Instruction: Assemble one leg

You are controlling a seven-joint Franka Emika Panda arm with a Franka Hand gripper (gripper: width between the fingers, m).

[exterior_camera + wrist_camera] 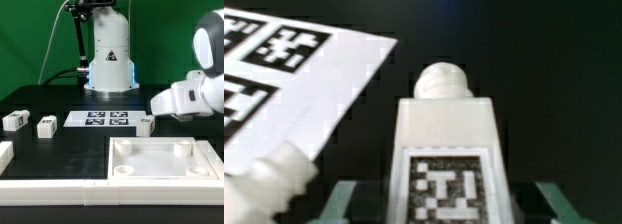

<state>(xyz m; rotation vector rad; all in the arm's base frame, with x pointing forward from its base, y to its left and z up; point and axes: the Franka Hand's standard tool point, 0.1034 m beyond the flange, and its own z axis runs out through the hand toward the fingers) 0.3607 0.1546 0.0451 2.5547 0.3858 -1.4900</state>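
Observation:
A leg [445,120], a white block with a rounded peg end and a black-and-white tag, lies on the black table between my fingers [342,200]. My gripper [446,205] is closed on it. In the exterior view the gripper [154,112] is low over this leg [146,125], just to the exterior view's right of the marker board. Two more legs lie at the exterior view's left, one further out [14,121] and one nearer the middle [46,126].
The marker board [108,118] lies in front of the robot base and also shows in the wrist view [287,70]. A large white square tray-like piece [200,150] lies at the front right. A blurred white shape [269,185] is beside one finger.

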